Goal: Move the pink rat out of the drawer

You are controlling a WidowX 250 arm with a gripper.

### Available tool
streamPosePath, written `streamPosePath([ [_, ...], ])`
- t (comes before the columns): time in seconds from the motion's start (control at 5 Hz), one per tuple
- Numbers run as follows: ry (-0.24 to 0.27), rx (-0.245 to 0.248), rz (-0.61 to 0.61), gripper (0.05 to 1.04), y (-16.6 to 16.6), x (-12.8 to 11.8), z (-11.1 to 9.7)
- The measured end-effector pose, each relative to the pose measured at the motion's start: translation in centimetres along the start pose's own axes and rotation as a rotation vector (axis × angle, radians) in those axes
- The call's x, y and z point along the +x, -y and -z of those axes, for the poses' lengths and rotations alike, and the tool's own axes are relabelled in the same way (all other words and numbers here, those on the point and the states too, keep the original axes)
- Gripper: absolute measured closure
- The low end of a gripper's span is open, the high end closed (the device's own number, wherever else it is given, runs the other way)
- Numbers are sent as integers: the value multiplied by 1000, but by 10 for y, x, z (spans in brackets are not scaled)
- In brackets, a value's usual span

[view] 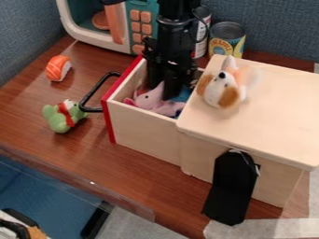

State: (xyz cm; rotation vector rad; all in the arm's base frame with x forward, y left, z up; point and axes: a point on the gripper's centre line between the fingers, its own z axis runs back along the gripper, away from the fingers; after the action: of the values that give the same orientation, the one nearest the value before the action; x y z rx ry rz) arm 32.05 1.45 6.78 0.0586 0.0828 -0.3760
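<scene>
The black gripper point(167, 85) hangs down into the open drawer point(143, 135) of the wooden box, low over the pink rat. Inside the drawer lies the pink rat point(151, 100), its head near the drawer's red front and its body along the near side wall. The gripper covers part of the rat, and whether it holds the toy is unclear. Something blue point(183, 95) shows beside the rat in the drawer.
A brown and white plush dog point(221, 88) sits on the box top point(274, 112). Left of the drawer's black handle point(96, 93) are a green toy point(61, 116) and a sushi toy point(58, 68). Behind stand a toy microwave point(118, 47) and cans point(226, 39).
</scene>
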Motion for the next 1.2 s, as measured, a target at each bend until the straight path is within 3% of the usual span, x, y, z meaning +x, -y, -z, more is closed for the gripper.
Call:
streamPosePath([
  [0.2,30,-9,-11,895,-4,-4,-9],
  [0.4,56,-14,-37,958,-14,-10,-28],
  [0.6,143,-3,-141,973,-50,-18,-74],
  [0.8,180,23,-333,974,-102,-40,-96],
  [1.2,180,17,-506,975,-161,-37,-53],
])
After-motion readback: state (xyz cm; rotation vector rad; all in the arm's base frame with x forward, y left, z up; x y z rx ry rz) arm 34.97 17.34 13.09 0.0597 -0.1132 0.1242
